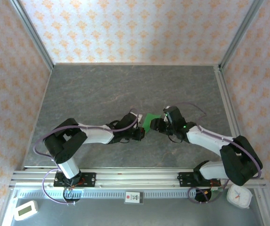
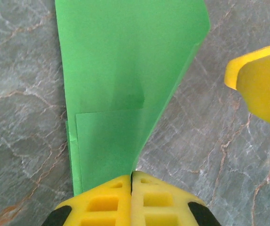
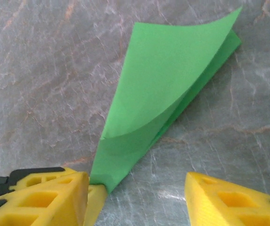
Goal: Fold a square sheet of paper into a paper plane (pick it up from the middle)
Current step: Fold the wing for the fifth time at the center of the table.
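The bright green sheet of paper (image 1: 149, 121) is folded into a layered, pointed wedge and held just above the grey table, mid-way between the arms. My left gripper (image 2: 131, 178) is shut on its narrow end, and the paper (image 2: 120, 70) fans out away from the fingers. My right gripper (image 3: 137, 195) is open beside that same narrow end; the paper (image 3: 163, 89) rises past its left finger (image 3: 54, 195), with the top layer curling up. One right fingertip (image 2: 262, 84) shows to the right of the paper in the left wrist view. From above, both grippers (image 1: 142, 133) (image 1: 156, 125) meet at the paper.
Grey marbled table (image 1: 125, 89) with patterned walls on three sides and aluminium posts at the corners. A rail (image 1: 135, 176) runs along the near edge with both arm bases. A white timer (image 1: 25, 210) and a white round device (image 1: 239, 197) sit below the rail.
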Available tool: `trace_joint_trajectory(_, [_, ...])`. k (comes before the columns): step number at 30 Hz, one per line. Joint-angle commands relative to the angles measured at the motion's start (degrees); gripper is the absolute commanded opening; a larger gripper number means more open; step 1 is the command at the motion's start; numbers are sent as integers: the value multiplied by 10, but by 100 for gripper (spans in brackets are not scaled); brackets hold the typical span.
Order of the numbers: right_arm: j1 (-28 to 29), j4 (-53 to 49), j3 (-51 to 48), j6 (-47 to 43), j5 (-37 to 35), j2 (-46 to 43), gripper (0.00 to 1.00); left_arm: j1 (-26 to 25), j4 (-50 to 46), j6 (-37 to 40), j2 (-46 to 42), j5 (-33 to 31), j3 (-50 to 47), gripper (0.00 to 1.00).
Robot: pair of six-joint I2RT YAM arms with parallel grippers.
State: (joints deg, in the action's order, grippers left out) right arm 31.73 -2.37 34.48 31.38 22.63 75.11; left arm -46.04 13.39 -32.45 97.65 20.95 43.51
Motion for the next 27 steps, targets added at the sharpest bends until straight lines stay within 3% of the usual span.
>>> trace_joint_trajectory(1, [-3, -39, 64, -42, -39, 15, 54, -6, -20, 9, 11, -10, 7, 0])
trace_joint_trajectory(8, [-11, -106, 173, -113, -53, 109, 45, -25, 2, -67, 14, -46, -14, 0])
trace_joint_trajectory(14, [-13, -154, 256, -170, -40, 212, 30, -50, 16, -126, 18, -78, -23, 0])
trace_joint_trajectory(20, [-13, -175, 300, -197, -29, 286, 14, -52, 17, -123, 28, -80, -16, 0])
trace_joint_trajectory(27, [-14, -175, 302, -198, -32, 291, 10, -51, -13, -95, 38, -83, 7, 0])
